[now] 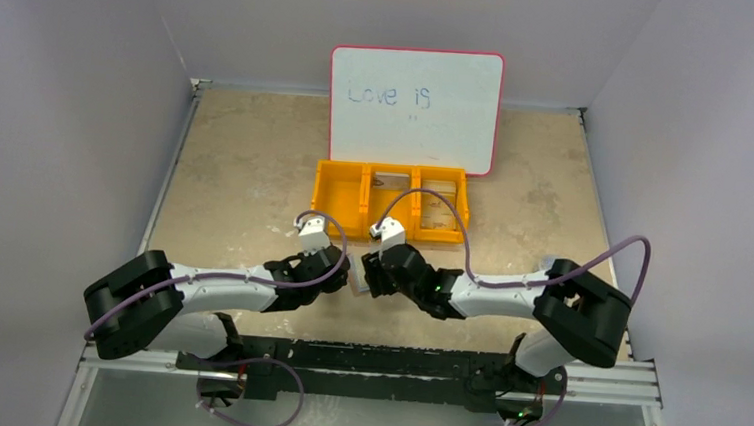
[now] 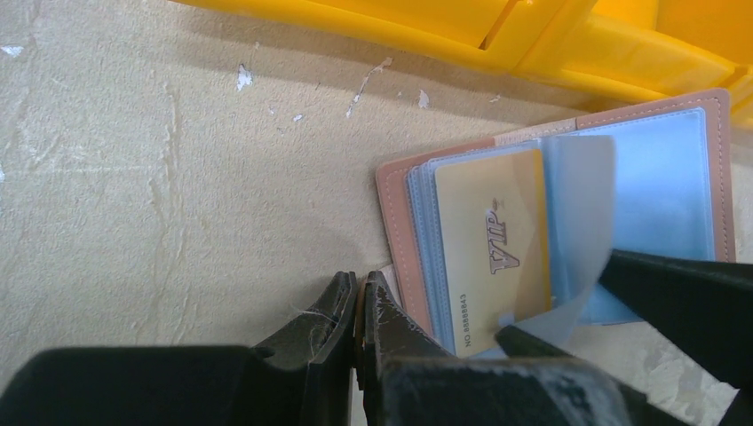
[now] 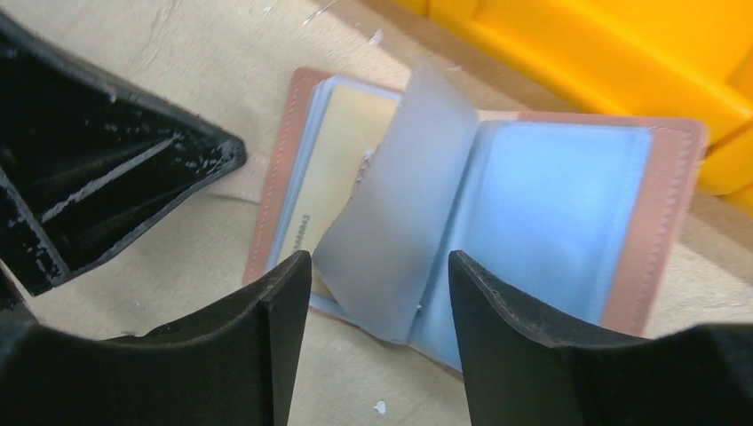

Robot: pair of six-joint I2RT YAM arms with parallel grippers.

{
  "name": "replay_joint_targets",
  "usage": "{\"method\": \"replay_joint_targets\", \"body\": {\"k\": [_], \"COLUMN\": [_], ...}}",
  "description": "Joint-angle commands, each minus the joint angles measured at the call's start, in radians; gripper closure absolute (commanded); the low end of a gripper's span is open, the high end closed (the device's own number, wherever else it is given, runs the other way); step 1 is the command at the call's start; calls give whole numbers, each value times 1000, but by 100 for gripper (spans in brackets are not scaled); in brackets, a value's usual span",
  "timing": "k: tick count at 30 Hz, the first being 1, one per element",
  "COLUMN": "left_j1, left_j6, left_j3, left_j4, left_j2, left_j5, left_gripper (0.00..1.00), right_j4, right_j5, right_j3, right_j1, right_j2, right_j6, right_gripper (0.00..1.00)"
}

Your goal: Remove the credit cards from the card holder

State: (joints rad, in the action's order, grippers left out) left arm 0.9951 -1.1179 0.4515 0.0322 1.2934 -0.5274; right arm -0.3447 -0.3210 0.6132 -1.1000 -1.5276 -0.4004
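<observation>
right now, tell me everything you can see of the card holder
The card holder is a pinkish-brown stitched bifold, lying open on the table in front of the orange tray. Inside are shiny pale blue clear pockets; one sleeve stands up, and a gold card sits in a pocket beside it. The shut left gripper is at its left edge; the open right gripper straddles the raised sleeve.

A red-edged whiteboard (image 1: 416, 105) reading "Love is" stands at the back of the mottled beige tabletop (image 1: 245, 174); just before it sits an orange three-compartment tray (image 1: 339, 195); white scuffs fleck the tabletop.
</observation>
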Motion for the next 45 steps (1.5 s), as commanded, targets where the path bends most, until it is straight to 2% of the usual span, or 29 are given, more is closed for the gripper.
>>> {"method": "replay_joint_targets", "body": {"k": [1,4,14,23,28,40,42,44,45], "left_j1": [-1,-1,-1,-2,-1,-2,-1,-1,-2], "left_j6": [-8,-6,-2,8,24,91,96,96,96], "left_j3": [5,7,16,34,51,156,163,162,161], "left_j4": [-14,-9,3,19,19,86,95,95,94], "left_j2": [-8,-7,-9,-5,9,33,35,36,37], "left_j5": [-9,-9,-11,-16,-6,5,0,-2,-2], "left_gripper": [100,100,100,100,100,100,100,100,100], "right_j4": [-2,59,283,337,271,225,179,157,145], "right_j5": [11,-56,-276,-279,-124,127,212,225,227], "right_j3": [-14,2,65,10,-33,92,87,75,64], "right_j1": [38,41,43,93,179,191,191,193,201], "right_j2": [58,66,74,203,254,345,354,347,337], "right_j6": [-45,-77,-169,-234,-203,-143,-124,-156,-176], "right_gripper": [38,35,35,36,40,46,49,56,56]}}
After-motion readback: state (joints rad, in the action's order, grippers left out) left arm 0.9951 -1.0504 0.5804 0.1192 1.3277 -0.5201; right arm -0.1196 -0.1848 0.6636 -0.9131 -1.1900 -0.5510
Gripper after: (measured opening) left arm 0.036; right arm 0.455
